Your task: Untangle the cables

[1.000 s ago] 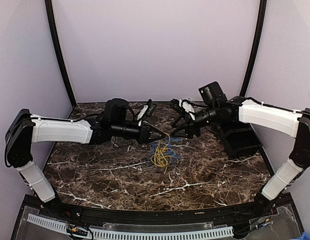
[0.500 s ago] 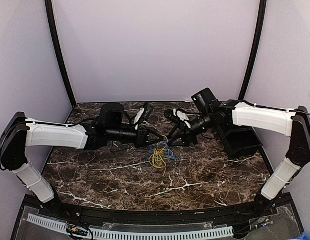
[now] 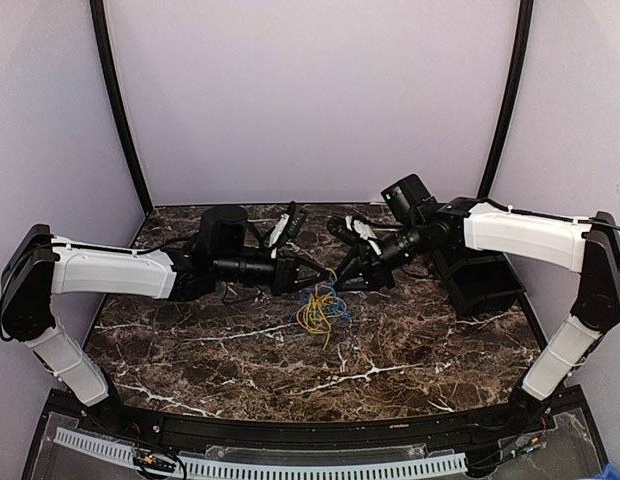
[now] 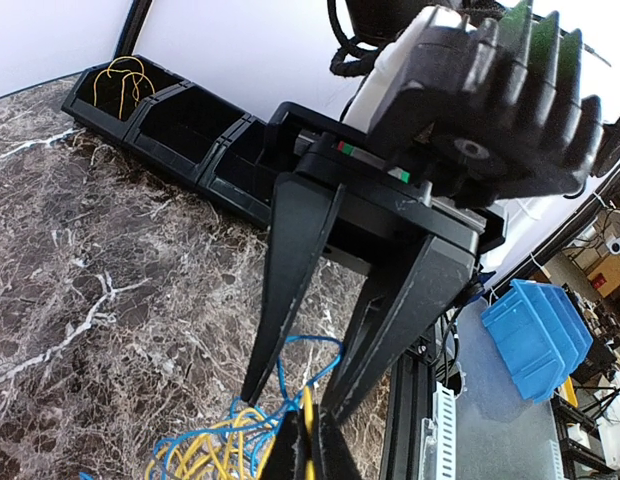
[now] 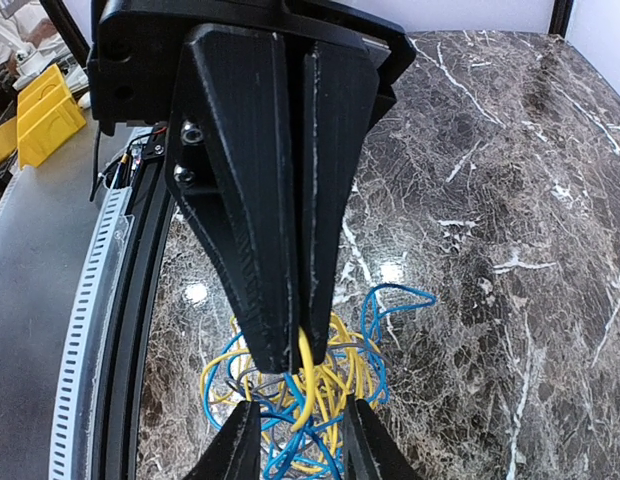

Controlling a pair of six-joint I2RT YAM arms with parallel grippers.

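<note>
Tangled cables stretched near-far, yellow strand pinched in left claw

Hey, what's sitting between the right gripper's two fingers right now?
In the right wrist view, tangled yellow and blue cables lie between the right gripper's fingers; one yellow strand runs up into the shut left gripper.

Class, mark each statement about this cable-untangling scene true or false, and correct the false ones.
1. The left pincer is shut on a yellow cable. True.
2. The right pincer has its fingers pressed together. False: they stand apart.
3. The tangle holds red and green cables. False: they are yellow and blue.
4. A yellow loop lies in a black bin. True.
</note>
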